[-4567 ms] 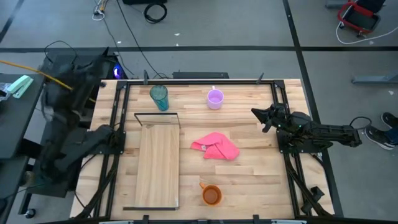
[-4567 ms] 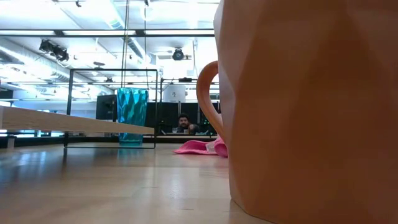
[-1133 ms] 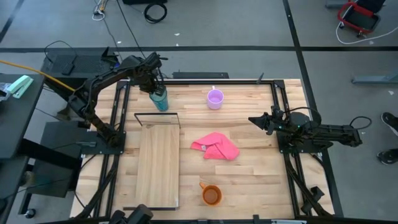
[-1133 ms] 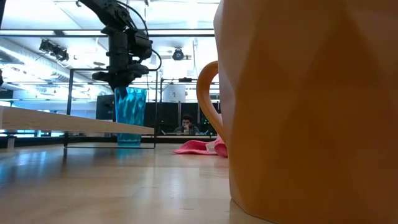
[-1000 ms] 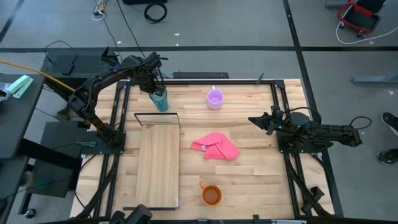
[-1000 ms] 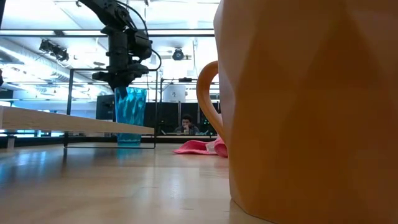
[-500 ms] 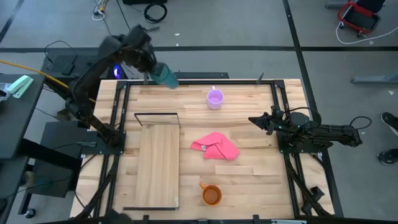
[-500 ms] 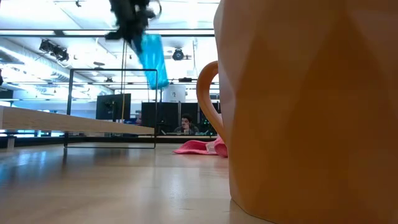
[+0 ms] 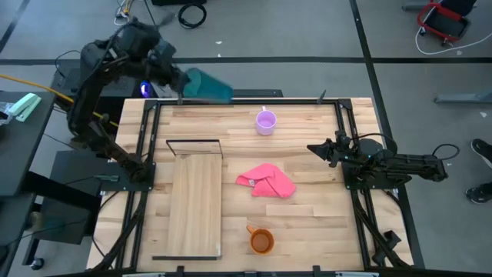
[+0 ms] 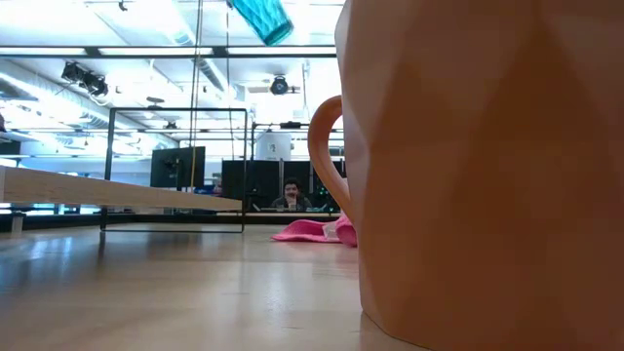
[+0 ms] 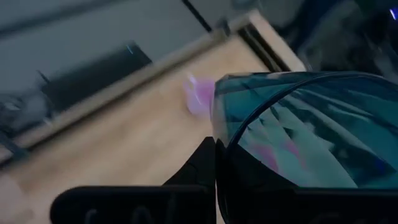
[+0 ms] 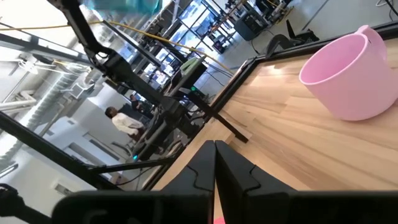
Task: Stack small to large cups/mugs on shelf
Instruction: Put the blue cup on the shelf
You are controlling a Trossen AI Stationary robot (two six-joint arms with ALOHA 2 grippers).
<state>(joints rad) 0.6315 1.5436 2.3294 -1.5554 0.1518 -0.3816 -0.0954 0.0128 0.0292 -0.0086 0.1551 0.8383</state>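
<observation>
Left tool [image 9: 178,81]: clenched on the rim of the teal tumbler [image 9: 207,85], raised high above the counter's [image 9: 323,223] far edge; the tumbler is tilted.
Right tool [image 9: 314,148]: fingers closed together and empty, low over the counter's right side, near the pink cloth [image 9: 267,181].
Lilac mug [image 9: 266,121]: upright near the far edge.
Orange mug [image 9: 261,241]: upright near the front edge, right of the shelf [image 9: 194,204].
Shelf: bare, with the black wire frame [image 9: 194,142] at its far end.

Teal tumbler [image 9: 206,85] tilted aloft, lilac mug [image 9: 266,121] and orange mug [image 9: 261,241] upright, shelf [image 9: 195,205] bare
</observation>
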